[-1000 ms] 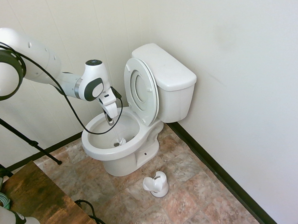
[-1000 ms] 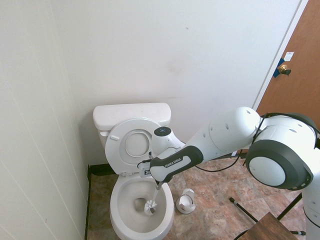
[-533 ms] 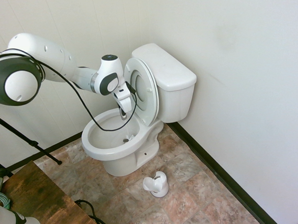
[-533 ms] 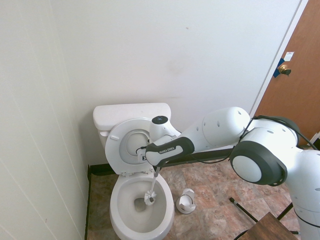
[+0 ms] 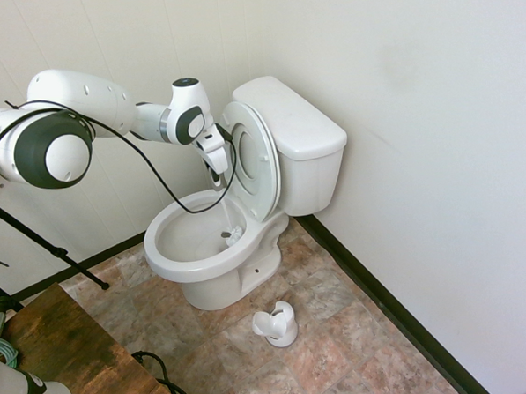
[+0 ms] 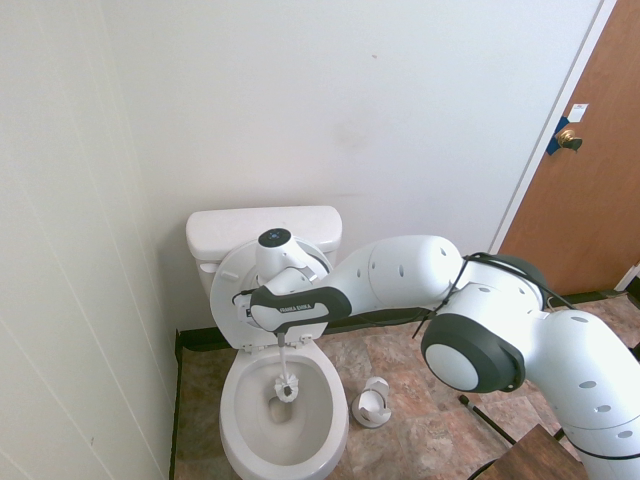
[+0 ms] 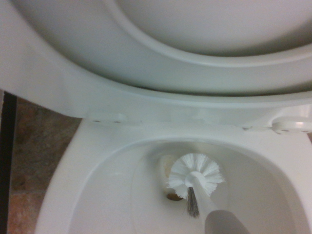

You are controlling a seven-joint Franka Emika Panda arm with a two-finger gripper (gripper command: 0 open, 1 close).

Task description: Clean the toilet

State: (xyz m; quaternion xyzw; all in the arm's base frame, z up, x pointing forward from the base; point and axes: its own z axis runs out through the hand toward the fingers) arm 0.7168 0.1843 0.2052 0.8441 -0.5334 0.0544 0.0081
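1. White bathroom walls and a stone-pattern tiled floor (image 5: 341,334) are seen around the toilet (image 5: 246,207), which is set in the corner.
2. Over the back of the toilet bowl, the gripper (image 5: 215,175) is pointed downward and clamped on the handle of a white toilet brush (image 6: 285,384).
3. The bristle head is placed low inside the bowl, near the drain.
4. Seat and lid are raised against the tank.
5. A small white brush holder (image 5: 277,324) is left on the floor beside the toilet base.
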